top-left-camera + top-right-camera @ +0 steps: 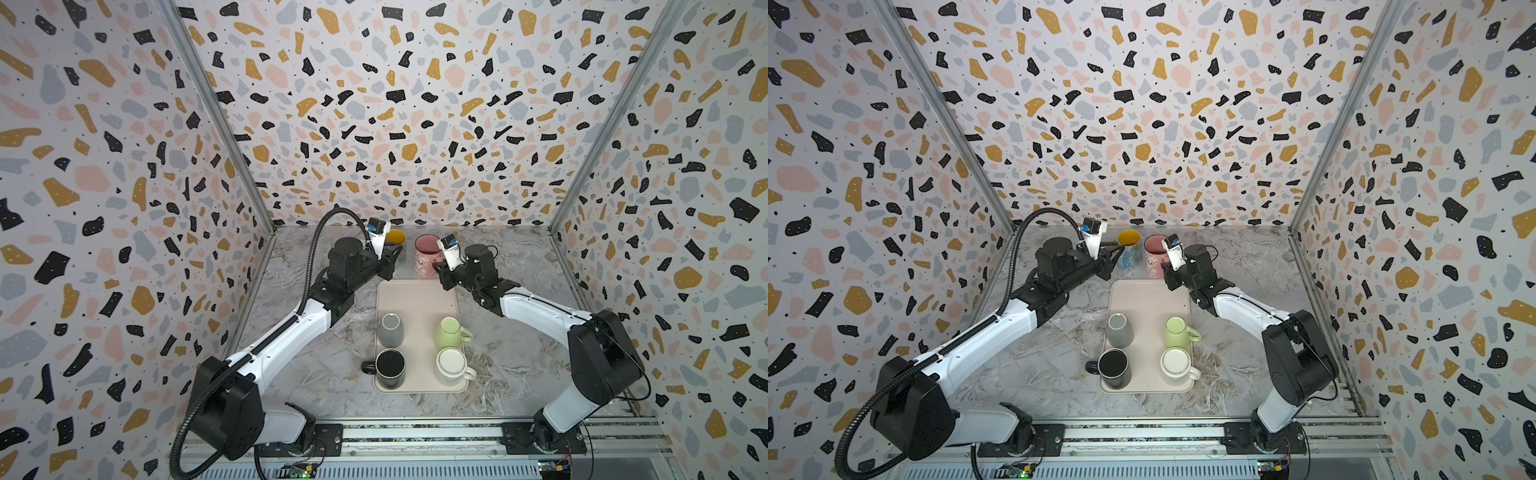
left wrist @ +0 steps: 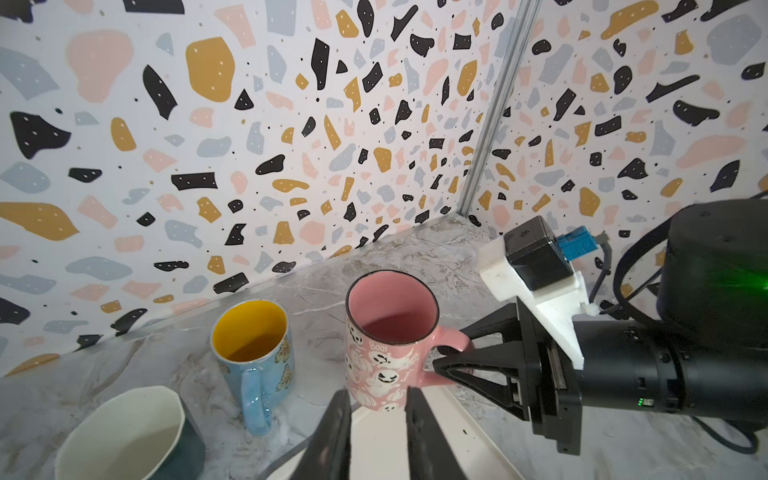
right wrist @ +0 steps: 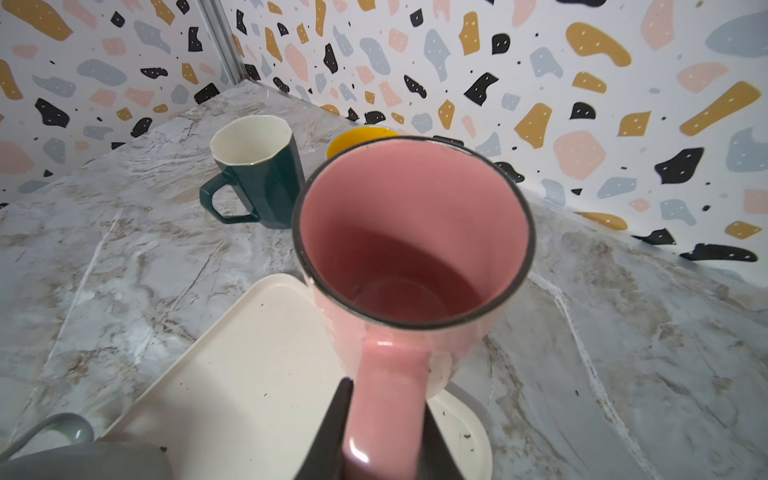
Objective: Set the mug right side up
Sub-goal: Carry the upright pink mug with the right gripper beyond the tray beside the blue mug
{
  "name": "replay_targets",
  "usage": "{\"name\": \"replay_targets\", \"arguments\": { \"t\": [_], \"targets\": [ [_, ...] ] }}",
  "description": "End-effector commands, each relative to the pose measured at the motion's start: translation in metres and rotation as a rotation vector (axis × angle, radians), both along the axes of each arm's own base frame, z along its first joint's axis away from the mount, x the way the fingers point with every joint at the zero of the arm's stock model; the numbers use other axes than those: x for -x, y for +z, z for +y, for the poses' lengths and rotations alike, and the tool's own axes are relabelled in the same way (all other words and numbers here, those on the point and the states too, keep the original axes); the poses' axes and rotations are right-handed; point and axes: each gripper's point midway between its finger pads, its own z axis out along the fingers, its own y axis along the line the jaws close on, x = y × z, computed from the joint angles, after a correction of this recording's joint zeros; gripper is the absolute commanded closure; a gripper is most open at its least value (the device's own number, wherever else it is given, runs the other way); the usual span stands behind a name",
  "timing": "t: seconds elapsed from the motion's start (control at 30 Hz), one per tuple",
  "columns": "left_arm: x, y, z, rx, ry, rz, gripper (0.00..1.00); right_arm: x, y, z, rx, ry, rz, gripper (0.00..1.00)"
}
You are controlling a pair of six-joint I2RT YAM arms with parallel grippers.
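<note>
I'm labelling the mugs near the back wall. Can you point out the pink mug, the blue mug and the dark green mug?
pink mug [image 2: 374, 365], left wrist view, on its ghost-printed outer wall.
blue mug [image 2: 249, 332], left wrist view, on its yellow inner wall.
dark green mug [image 3: 274, 187], right wrist view, on its side wall.

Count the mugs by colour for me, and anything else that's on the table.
pink mug: 1
blue mug, yellow inside: 1
dark green mug: 1
grey mug: 1
black mug: 1
light green mug: 1
cream mug: 1
tray: 1
Total: 7 mugs and 1 tray, 8 things.
</note>
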Motion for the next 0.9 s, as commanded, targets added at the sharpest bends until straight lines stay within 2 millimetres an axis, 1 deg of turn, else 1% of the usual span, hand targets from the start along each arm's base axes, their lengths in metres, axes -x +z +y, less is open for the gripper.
{"name": "replay_targets", "arguments": {
  "t": [0.0,0.17,0.33,0.5,0.77,0.87],
  "targets": [
    [0.005,0.033,-0.01,0.136,-0.101,-0.023,0.74,-0.019,0.078,0.004,-0.131,-0.01,-0.281,1.0],
    [0.006,0.032,-0.014,0.179,-0.153,0.014,0.73,-0.032,0.063,0.008,-0.129,-0.013,-0.283,1.0],
    [0.004,0.034,-0.01,0.201,-0.151,0.014,0.72,-0.042,0.055,0.006,-0.142,-0.045,-0.306,1.0],
    [0.002,0.036,-0.009,0.215,-0.152,0.011,0.72,-0.05,0.045,0.008,-0.128,-0.052,-0.301,1.0],
    [0.0,0.032,-0.008,0.224,-0.148,0.018,0.72,-0.061,0.03,0.005,-0.105,-0.084,-0.3,1.0],
    [-0.001,0.032,-0.009,0.225,-0.151,0.016,0.71,-0.065,0.024,0.008,-0.102,-0.081,-0.295,1.0]
  ]
}}
